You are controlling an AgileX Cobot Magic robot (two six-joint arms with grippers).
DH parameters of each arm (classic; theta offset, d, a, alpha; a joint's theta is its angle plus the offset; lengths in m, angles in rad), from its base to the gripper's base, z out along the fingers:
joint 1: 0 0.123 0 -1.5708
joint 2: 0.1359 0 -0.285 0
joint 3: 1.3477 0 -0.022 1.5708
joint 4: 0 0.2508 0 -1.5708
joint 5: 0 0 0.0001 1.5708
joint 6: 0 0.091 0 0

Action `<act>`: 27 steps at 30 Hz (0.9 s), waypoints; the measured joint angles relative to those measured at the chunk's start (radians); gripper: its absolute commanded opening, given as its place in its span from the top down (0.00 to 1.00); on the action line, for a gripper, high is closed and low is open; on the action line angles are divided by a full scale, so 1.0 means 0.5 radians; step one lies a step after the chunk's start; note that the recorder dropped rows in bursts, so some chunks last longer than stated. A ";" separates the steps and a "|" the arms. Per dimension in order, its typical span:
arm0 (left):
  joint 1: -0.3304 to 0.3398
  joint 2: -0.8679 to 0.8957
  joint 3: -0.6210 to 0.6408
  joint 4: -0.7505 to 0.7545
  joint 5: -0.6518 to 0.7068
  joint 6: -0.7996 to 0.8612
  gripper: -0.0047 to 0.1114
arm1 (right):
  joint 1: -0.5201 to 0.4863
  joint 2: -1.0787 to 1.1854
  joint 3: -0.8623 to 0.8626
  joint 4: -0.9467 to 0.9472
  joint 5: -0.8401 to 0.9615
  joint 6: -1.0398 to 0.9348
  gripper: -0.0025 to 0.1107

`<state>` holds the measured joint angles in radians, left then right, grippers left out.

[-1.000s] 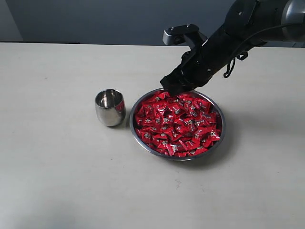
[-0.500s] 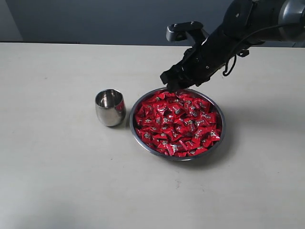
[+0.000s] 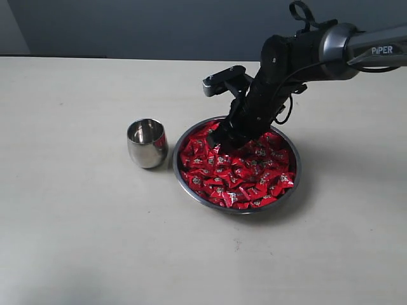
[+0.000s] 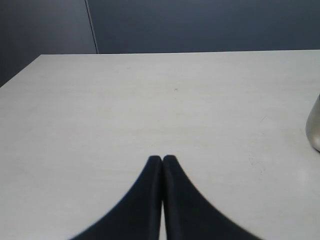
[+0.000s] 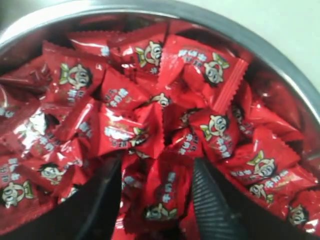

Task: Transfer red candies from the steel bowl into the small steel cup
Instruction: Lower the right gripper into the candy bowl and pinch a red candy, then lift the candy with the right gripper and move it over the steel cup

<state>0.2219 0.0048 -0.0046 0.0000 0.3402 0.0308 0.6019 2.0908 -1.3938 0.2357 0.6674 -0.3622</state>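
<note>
Red candies [image 3: 245, 171]: heaped in the steel bowl [image 3: 236, 212], filling it close to the rim; none can be seen in the small steel cup [image 3: 147, 143].
Steel bowl: rests on the pale surface [image 3: 76, 222], just beside the cup.
Small steel cup: upright with its mouth open; as far as the exterior view shows, nothing is inside it.
Change: half a second ago the right fingers [image 3: 220, 140] hung over the bowl's far rim, clear of the heap. Now the arm has dropped and their tips are down among the candies on the side nearer the cup.
Meaning: the reach looks finished and a pick seems to be starting. Nothing has been carried across yet.
Right fingers [image 5: 212, 200]: spread apart, not clenched on anything.
Candy and fingers: the wrist view shows one wrapped candy [image 5: 160, 197] lying in the gap between the two dark pads, with neighbours crowding and overlapping it. Whether the pads already touch its wrapper cannot be told.
Left fingers [image 4: 150, 190]: pressed together on nothing, over bare surface, with the cup [image 4: 315, 130] at the edge of their view.
</note>
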 measured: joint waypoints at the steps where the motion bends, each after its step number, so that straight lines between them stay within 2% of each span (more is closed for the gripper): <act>1: 0.000 0.000 0.000 0.000 0.000 0.000 0.96 | 0.000 0.000 0.000 -0.013 -0.004 0.009 0.58; 22: 0.000 0.000 0.000 0.000 0.000 0.000 0.96 | 0.000 0.064 -0.004 -0.032 0.022 0.083 0.58; 24: 0.000 0.000 0.000 0.000 0.000 0.000 0.96 | 0.000 0.064 -0.004 -0.032 0.026 0.097 0.64; 26: 0.000 0.000 0.000 0.000 0.000 0.000 0.96 | 0.000 0.064 -0.004 -0.032 0.030 0.101 0.78; 27: 0.000 0.000 0.000 0.000 0.000 0.000 0.96 | 0.000 0.064 -0.004 -0.032 0.034 0.104 0.89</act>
<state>0.2219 0.0048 -0.0046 0.0000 0.3402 0.0308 0.6019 2.1228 -1.3959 0.2195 0.6844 -0.3101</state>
